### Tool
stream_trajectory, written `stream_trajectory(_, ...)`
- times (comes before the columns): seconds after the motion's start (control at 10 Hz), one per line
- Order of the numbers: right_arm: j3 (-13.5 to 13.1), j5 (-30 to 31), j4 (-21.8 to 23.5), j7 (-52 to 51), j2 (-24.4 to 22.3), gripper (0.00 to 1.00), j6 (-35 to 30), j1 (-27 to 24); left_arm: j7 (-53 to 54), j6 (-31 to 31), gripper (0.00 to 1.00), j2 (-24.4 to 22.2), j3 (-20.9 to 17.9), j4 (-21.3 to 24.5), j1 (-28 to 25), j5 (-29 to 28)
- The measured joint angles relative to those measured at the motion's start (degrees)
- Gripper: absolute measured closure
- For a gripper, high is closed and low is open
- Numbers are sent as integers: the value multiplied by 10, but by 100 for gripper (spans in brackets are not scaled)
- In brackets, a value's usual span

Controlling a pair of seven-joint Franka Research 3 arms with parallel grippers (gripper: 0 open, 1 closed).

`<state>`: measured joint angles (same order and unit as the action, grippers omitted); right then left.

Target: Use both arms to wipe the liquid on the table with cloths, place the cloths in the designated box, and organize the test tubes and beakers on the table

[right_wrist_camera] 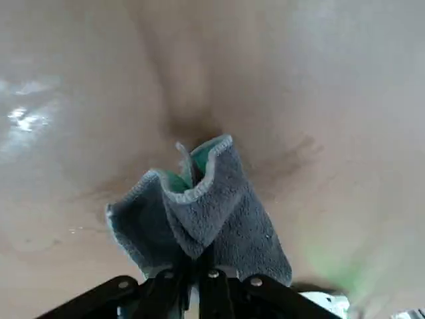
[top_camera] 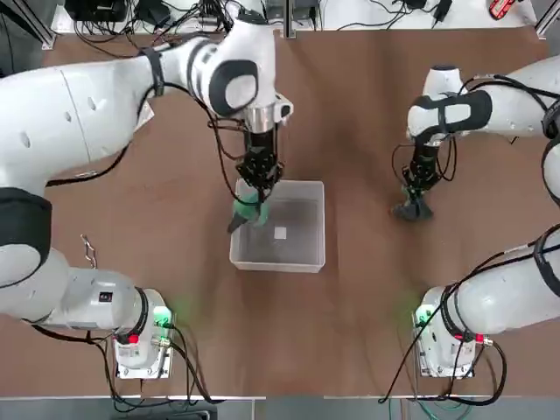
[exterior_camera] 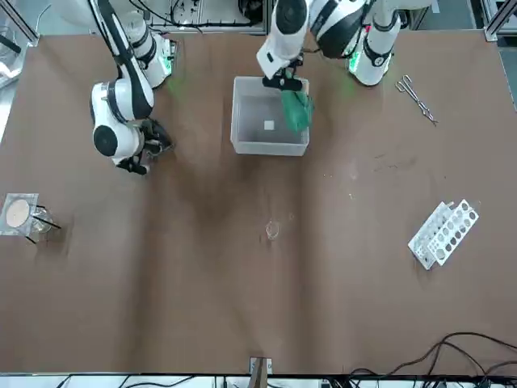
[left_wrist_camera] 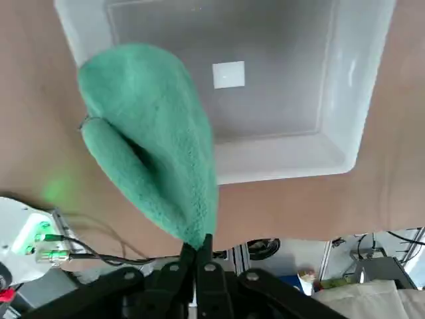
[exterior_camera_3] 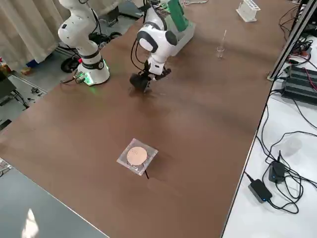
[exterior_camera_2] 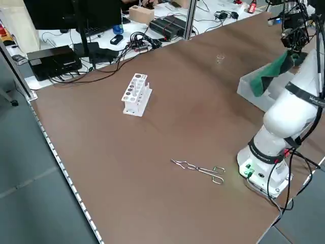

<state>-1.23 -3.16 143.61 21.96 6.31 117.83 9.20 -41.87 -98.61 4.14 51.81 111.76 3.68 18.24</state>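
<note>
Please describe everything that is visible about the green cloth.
The green cloth is a bright green, soft, fuzzy rag that looks like microfibre. It hangs folded and bunched from the left gripper, whose fingers are shut on one end of it. It dangles in the air over the box, at the edge on the left arm's side, partly over the table. Apart from the gripper's hold, no contact with the box or the table can be made out.

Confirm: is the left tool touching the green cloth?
Touching. In the left wrist view the left tool is shut on the top of the green cloth, which hangs from it over the box.
</note>
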Motion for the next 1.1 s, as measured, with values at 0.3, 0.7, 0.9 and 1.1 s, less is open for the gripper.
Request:
stream_trajectory(0.3,0,0,4,-13,35,92,2,-35,0,-19,97,13,12,-31,0,0)
stream_trajectory(0.7,0,5,-3,-73,51,92,10,-75,0,-3,97,15,19,-23,-1,-4)
stream_trajectory(0.9,0,49,-27,-117,59,92,22,-105,1,17,97,17,17,0,-7,-20)
stream_trajectory(1.1,-1,65,-64,-191,79,92,23,-158,10,28,94,19,14,13,-24,-38)
